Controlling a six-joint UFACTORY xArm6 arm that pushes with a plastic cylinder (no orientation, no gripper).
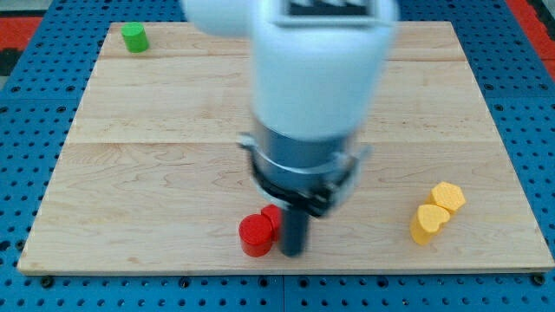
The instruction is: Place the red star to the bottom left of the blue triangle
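Observation:
My tip (293, 252) moves just over the wooden board near the view's bottom centre. A red round block (255, 235) sits just left of the tip, nearly touching it. A second red block (272, 216), partly hidden by the arm, lies right behind it; its shape cannot be made out. No blue triangle shows; the arm's blurred white and grey body (303, 95) covers the board's middle.
A green block (134, 37) stands at the board's top left corner. Two yellow blocks (436, 212) lie together at the bottom right. The wooden board (130, 173) rests on a blue pegboard surface.

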